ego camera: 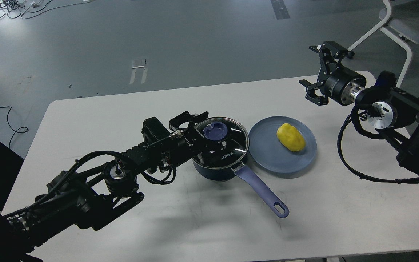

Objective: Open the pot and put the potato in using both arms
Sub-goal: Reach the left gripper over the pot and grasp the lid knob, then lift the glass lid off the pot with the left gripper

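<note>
A dark blue pot (216, 169) with a long blue handle (262, 191) stands mid-table. Its glass lid (231, 140) is on, with a blue knob (215, 130) in the middle. My left gripper (203, 135) is open and low over the lid's left side, just left of the knob and not closed on it. A yellow potato (290, 137) lies on a blue plate (267, 153) right of the pot. My right gripper (313, 69) is open and empty in the air above the table's far right, well behind the plate.
The white table (104, 109) bears the pot and the plate. A white chair (398, 25) stands on the floor behind the right arm. Cables lie on the floor at the far left.
</note>
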